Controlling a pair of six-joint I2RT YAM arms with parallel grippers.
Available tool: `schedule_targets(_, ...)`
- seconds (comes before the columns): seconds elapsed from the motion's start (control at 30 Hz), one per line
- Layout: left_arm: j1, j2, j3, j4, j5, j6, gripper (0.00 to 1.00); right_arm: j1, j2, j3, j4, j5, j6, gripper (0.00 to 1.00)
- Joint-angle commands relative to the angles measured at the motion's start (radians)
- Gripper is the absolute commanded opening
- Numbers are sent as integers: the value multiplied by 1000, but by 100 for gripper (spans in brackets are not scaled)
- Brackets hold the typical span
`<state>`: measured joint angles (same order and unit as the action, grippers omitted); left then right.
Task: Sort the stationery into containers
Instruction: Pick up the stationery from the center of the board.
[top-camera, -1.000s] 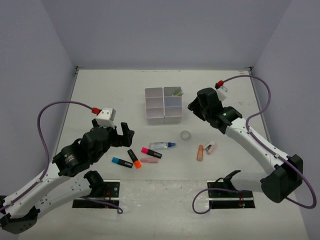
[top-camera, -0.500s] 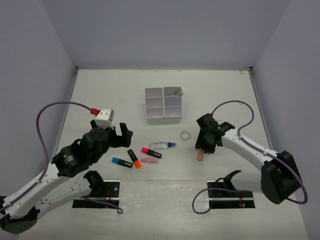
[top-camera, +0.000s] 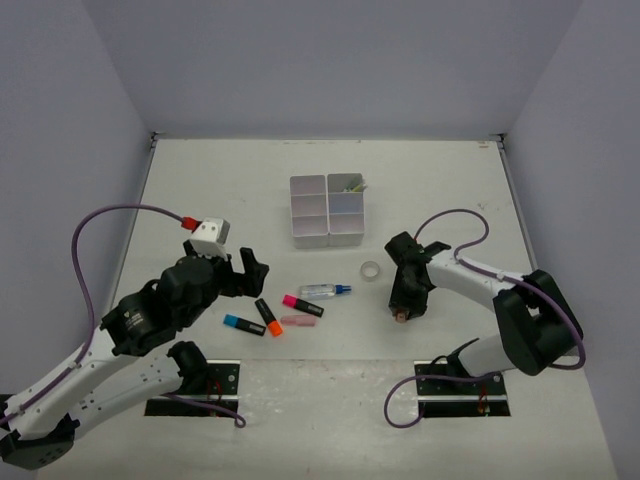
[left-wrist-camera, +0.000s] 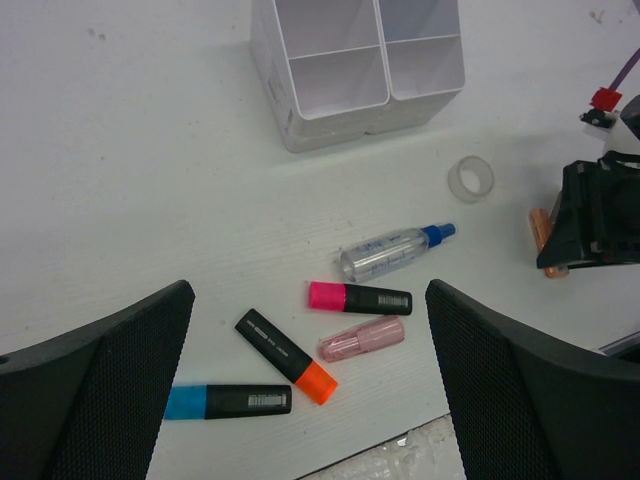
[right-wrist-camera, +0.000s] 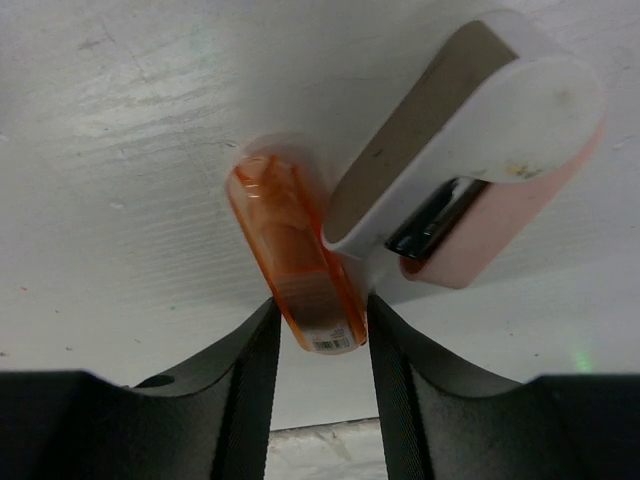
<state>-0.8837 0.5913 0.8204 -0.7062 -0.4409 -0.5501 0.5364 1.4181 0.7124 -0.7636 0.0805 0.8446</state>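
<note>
Stationery sort: right gripper (top-camera: 402, 305) down on the orange tube (right-wrist-camera: 290, 240), right side of the table (top-camera: 200, 180)

White tray (top-camera: 327, 240) sits farther back and to the left of that spot, well apart, so anything lifted here has to travel back-left to reach it. Left gripper (left-wrist-camera: 308, 292) hangs spread wide over the 3 highlighters (left-wrist-camera: 360, 298) and isn't close, so this one's the right arm's job imo. In the right wrist view the tube's long axis runs away from the wrist, tilted a bit left. Its near end lies between the 2 fingers (right-wrist-camera: 250, 370), 1 on each side, so they'd close across its width. They look flush to it, but I can't tell if they're actually squeezing. Little pink-and-white dispenser (right-wrist-camera: 470, 150) touches the tube's right side and could get dragged along.
</note>
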Motion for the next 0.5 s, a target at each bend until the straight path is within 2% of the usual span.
schedule_targets(0.0,1,-22,1,46,21,37,100,4,84,31,65,-63,-50,40)
schedule_targets(0.13,1,-32,-3,57,34,45,100,2,122,68,72,-74,-72,31)
schedule_targets(0.2,0,-28,-3,59,38,47,100,2,139,87,67,-73,-78,18)
schedule_targets(0.33,2,-18,-3,63,52,55,100,4,142,109,66,-37,-79,0)
schedule_targets(0.47,1,-20,-2,64,46,56,100,20,38,140,140,-71,-41,0)
